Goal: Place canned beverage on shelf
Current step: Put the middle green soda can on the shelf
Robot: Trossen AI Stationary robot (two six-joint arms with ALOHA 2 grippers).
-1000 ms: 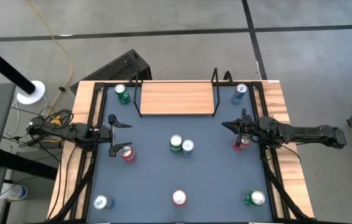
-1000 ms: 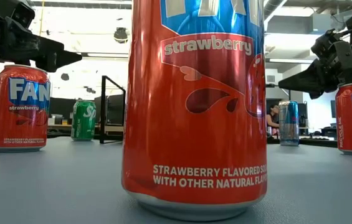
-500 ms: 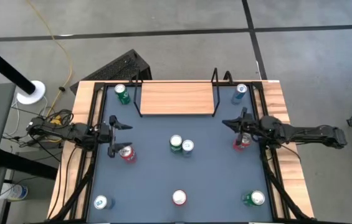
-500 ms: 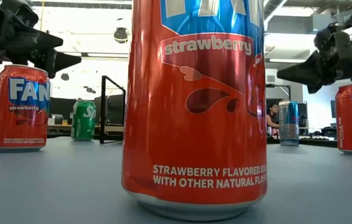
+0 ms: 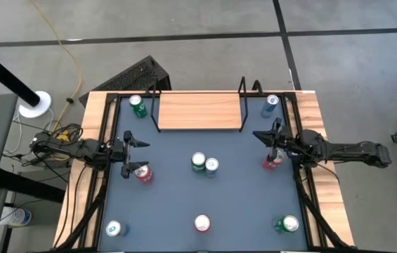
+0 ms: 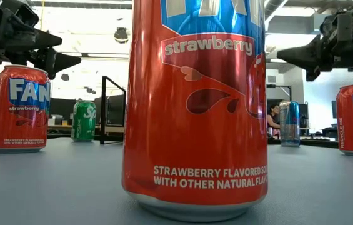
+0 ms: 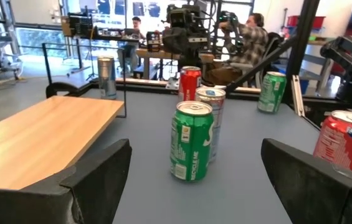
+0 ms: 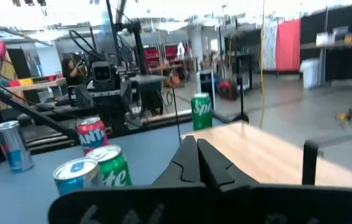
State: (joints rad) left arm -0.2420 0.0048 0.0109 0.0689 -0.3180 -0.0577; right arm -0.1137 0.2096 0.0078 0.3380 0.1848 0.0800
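The shelf (image 5: 199,111), a light-wood board with black wire end frames, stands at the table's far middle; it also shows in the left wrist view (image 7: 38,140). Several cans stand upright on the table. A green can (image 5: 198,162) and a silver can (image 5: 211,166) are side by side at the centre. My left gripper (image 5: 133,151) hangs open at the left, pointing level at the green can (image 7: 192,142), beside a red can (image 5: 142,172). My right gripper (image 5: 256,134) is shut and empty at the right, above another red can (image 5: 272,160).
Further cans: green (image 5: 137,105) left of the shelf, blue (image 5: 271,104) right of it. Along the near edge stand a white-blue one (image 5: 114,228), a red one (image 5: 202,223) and a green one (image 5: 287,224). People sit at desks beyond the table (image 7: 250,37).
My right gripper has tipped its shut fingertips upward and risen a little above the red can. My left gripper has rolled slightly about its own pointing line while staying in place. No can has moved.
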